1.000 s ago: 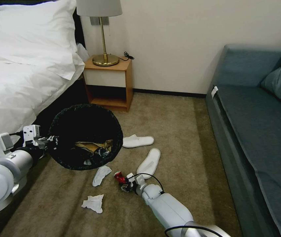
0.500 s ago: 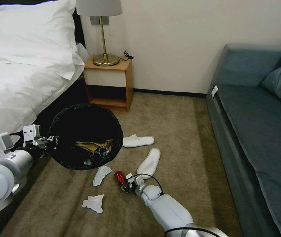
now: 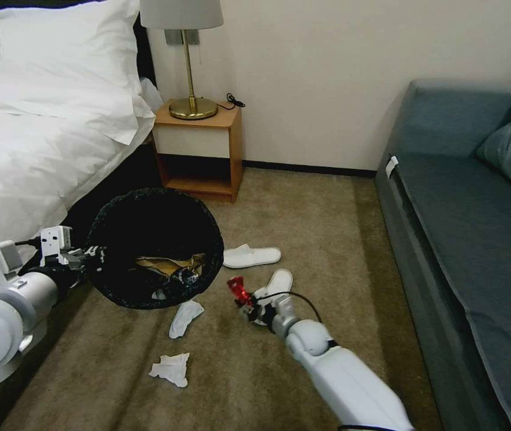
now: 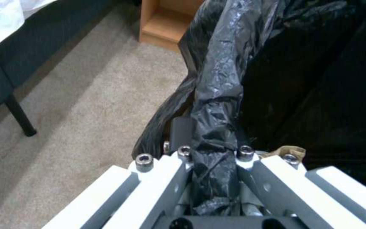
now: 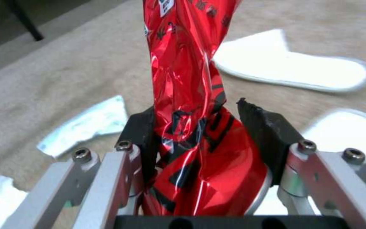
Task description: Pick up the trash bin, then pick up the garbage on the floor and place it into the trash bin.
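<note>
Left gripper (image 3: 85,256), lower left, clamps the rim of the round black-bagged trash bin (image 3: 147,206). Right gripper (image 3: 254,307), lower centre, pinches a crinkled red foil wrapper (image 3: 238,290) above the beige carpet (image 3: 327,239).

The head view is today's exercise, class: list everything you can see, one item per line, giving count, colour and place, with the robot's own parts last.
Round trash bin lined with crinkled black plastic bag: one, black, held off the carpet beside the bed.
Crumpled red foil wrapper: one, red, lifted in the right gripper.
Crumpled white tissues: two, white, on the carpet below the bin.
Flat white slippers: two, white, on the carpet right of the bin.
Bed with white linen: one, white, far left.
Wooden nightstand: one, brown, against the wall.
Brass lamp: one, gold, on the nightstand.
Blue-grey sofa: one, right side.
Left gripper: one, white, shut on the bin's rim.
Right gripper: one, white, shut on the wrapper.
</note>
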